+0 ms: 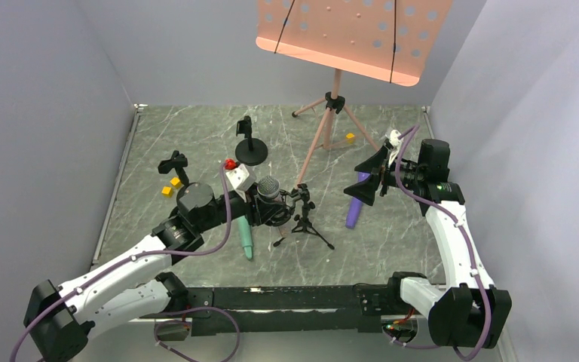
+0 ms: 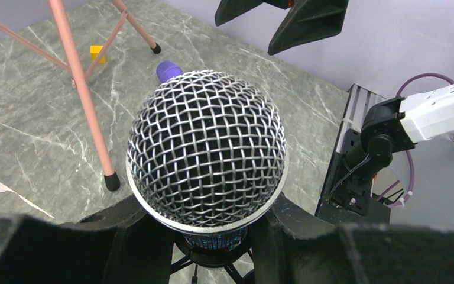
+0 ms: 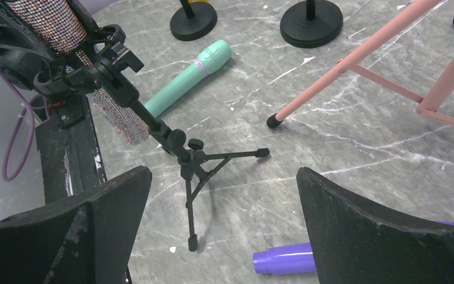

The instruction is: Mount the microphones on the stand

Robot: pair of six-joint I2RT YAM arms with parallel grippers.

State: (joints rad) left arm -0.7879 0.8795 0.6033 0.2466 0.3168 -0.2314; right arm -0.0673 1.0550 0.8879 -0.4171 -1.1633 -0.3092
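Silver mic (image 1: 268, 187) at the clip; tripod (image 3: 184, 155) unbraced
My left pincer (image 2: 208, 239) is half closed round the silver mic, right beside the tripod's clip; whether it is seated I cannot tell; my right pincer (image 3: 224, 228) hangs wide open, empty, above the purple mic (image 3: 284, 259) on the desk (image 1: 196, 136); I judge a sideways push could topple that light tripod.

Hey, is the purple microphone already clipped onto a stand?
No, the purple microphone lies flat on the table, apart from the small tripod stand.
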